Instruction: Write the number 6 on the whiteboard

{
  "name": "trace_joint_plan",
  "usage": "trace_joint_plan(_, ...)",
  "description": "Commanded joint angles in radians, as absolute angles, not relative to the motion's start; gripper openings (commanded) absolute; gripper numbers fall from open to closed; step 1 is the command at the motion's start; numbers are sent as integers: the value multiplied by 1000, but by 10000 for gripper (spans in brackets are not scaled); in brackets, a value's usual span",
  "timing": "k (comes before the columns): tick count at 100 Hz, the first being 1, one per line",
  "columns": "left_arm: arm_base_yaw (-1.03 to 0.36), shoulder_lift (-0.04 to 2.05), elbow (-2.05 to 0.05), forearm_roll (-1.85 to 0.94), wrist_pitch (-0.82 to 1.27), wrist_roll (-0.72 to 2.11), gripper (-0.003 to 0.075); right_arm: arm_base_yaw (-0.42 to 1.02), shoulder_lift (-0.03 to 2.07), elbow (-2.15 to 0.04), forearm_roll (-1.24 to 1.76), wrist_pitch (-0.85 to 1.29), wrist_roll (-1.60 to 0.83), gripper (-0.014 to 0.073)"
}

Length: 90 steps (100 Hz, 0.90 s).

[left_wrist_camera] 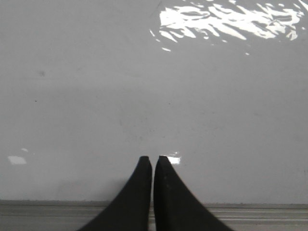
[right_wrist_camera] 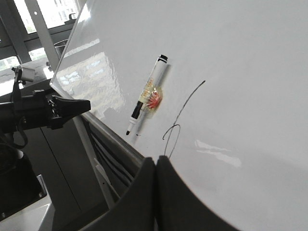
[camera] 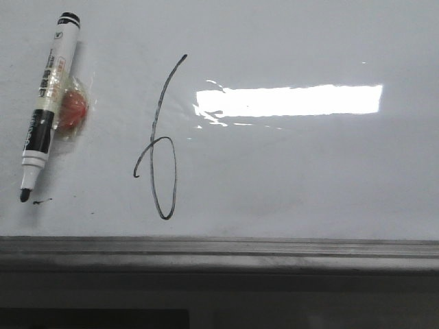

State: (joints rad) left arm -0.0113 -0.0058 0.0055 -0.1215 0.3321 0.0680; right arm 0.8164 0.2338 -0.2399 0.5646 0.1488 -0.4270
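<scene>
Glossy white board (camera: 309,178), hard and slick, a bright strip of light glaring off it; grey frame (camera: 219,247) along the near edge. The 6 (camera: 159,147) stood drawn in thin black line left of the glare, tall slanted stem, narrow loop. A marker (camera: 46,103) lay uncapped well to its left, tip toward the frame, a small smudge (camera: 41,201) beside the tip and an orange-red lump (camera: 72,106) touching the barrel. Marker likely light, stiff, smooth plastic; best pinched mid-barrel, clear of the wet tip. Left gripper (left_wrist_camera: 152,159) had fingers pressed together, empty. Right gripper (right_wrist_camera: 155,161) likewise closed on nothing.
</scene>
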Motion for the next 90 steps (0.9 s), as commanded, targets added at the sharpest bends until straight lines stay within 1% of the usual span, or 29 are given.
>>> trace_joint_plan(1, -11, -36, 48, -127, 289, 60, -19, 786, 238, -240, 555, 59, -438, -64)
trace_joint_plan(7, -11, -36, 48, -127, 289, 60, -19, 739, 238, -209, 553, 22, -438, -64)
trace_joint_plan(22, -11, -36, 48, -127, 289, 60, -19, 567, 238, -122, 543, -70, -412, -64)
trace_joint_plan(28, -11, -36, 48, -127, 289, 60, -19, 515, 238, -110, 469, -72, -397, -64)
trace_joint_plan(33, -11, -36, 48, -127, 289, 60, -19, 477, 238, -103, 345, -72, -313, -64)
trace_joint_plan(44, -11, -36, 48, -127, 289, 60, -19, 388, 236, -99, -14, -72, -6, -64)
trace_joint_plan(51, -11, -36, 48, -127, 289, 60, -19, 322, 236, -95, -131, -76, 105, -64)
trace_joint_plan(63, -11, -36, 48, -127, 289, 60, -19, 225, 199, -55, -131, -93, 107, -64)
trace_joint_plan(78, -11, -36, 48, -127, 289, 60, -19, 109, 128, 44, -119, -134, 110, -64)
trace_joint_plan(80, -11, -36, 48, -127, 289, 60, -19, 93, 120, 42, -119, -114, 110, -64)
trace_joint_plan(81, -11, -36, 48, -127, 289, 60, -19, 84, 115, 39, -119, -69, 110, -64)
trace_joint_plan(90, -11, -36, 48, -127, 289, 60, -19, 43, 88, 41, -123, 19, 110, -64)
